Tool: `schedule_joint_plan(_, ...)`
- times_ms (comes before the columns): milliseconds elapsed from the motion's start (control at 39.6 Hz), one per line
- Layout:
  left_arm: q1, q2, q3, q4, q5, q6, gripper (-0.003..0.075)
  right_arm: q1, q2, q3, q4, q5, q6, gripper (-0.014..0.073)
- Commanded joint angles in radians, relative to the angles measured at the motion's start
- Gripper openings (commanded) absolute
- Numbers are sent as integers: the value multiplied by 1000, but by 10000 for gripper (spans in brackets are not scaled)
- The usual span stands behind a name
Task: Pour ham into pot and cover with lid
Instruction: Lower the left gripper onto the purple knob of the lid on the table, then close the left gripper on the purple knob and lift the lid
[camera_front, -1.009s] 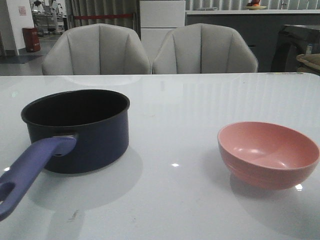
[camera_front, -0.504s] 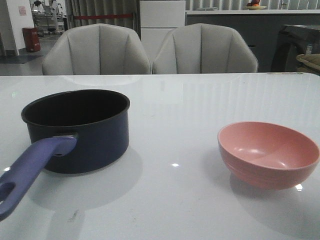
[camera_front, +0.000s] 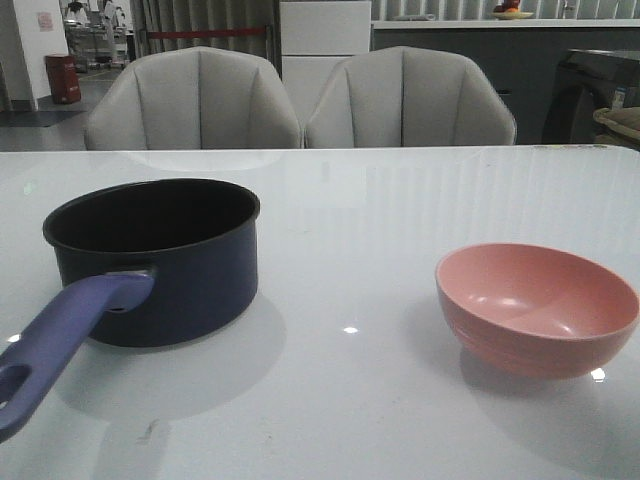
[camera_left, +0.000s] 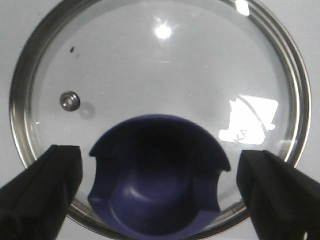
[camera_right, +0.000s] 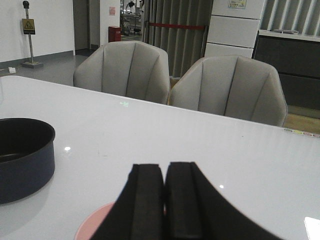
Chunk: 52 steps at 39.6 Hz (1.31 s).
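Note:
The dark navy pot (camera_front: 160, 255) with its lavender-blue handle (camera_front: 60, 335) stands on the white table at the left; its black inside shows no food. It also shows in the right wrist view (camera_right: 22, 155). No ham shows in any view. The glass lid (camera_left: 165, 70) with a steel rim lies flat on the table in the left wrist view only. My left gripper (camera_left: 160, 197) is open, with one finger on each side of the lid's dark blue knob (camera_left: 157, 175) and not touching it. My right gripper (camera_right: 165, 170) is shut and empty on the near side of the pink bowl.
A salmon-pink bowl (camera_front: 537, 308) stands on the table at the right; what I see of its inside is bare. Its rim shows in the right wrist view (camera_right: 92, 225). Two grey chairs (camera_front: 195, 100) stand behind the table's far edge.

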<state>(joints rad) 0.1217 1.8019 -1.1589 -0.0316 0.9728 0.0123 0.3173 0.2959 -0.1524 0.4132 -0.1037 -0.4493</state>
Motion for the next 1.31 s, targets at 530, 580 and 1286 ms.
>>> schedule_joint_plan(530,2,-19,-28,0,-16,1,276,-1,6,-27,-3,-76,-7,153)
schedule_joint_plan(580,2,-19,-28,0,-16,1,223,-1,6,-27,-3,-76,-7,153)
schedule_joint_plan(1286,2,-62,-128,0,16,1,115,-1,6,-27,-3,-76,-7,153)
